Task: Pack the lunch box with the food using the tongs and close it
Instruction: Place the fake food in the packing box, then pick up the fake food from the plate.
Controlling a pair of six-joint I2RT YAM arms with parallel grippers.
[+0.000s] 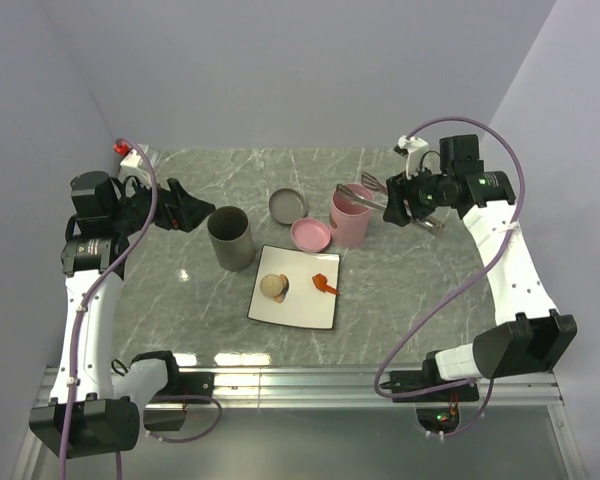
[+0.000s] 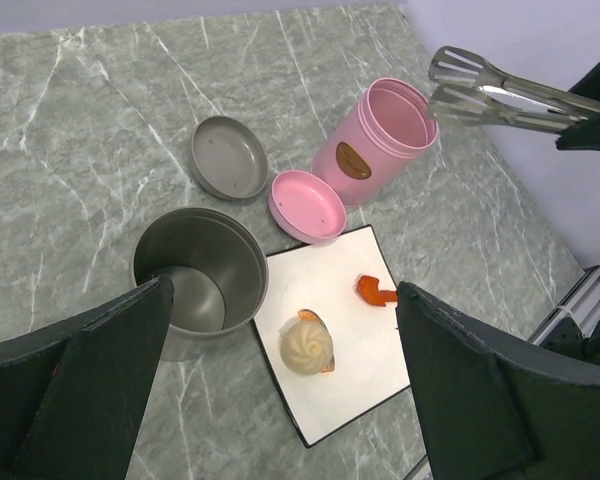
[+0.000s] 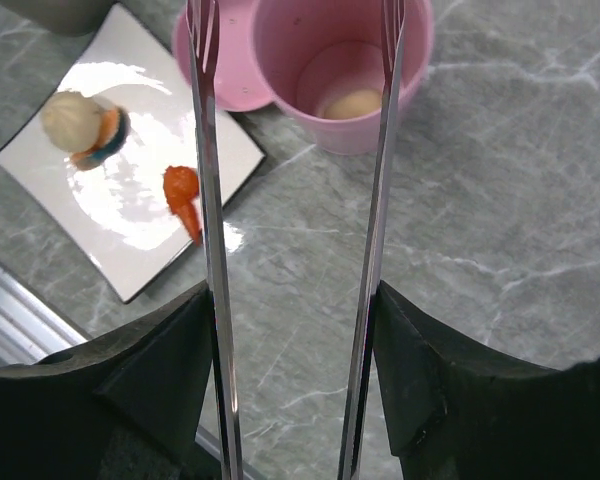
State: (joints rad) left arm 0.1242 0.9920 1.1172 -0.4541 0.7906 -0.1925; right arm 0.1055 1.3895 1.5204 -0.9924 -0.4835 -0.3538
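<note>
The silver tongs [image 1: 372, 190] are held at their handle end by my right gripper [image 1: 405, 205], shut on them. Their two arms [image 3: 208, 200] stand spread, with the tips over the open pink lunch box [image 1: 352, 215]. One tan ball [image 3: 353, 104] lies inside that box. A second ball [image 1: 273, 287] and an orange-red piece [image 1: 323, 285] rest on the white square plate [image 1: 298, 308]. High over the table's left side, my left gripper [image 1: 185, 205] is open and holds nothing; its wrist view looks down on the ball [image 2: 306, 343] and the plate [image 2: 352, 345].
A pink lid [image 1: 311, 235] lies upturned between the lunch box and the plate. A tall grey metal cup [image 1: 230, 237] stands left of the plate, with its grey lid [image 1: 288, 206] behind it. The table's metal front edge [image 1: 300, 378] runs just below the plate.
</note>
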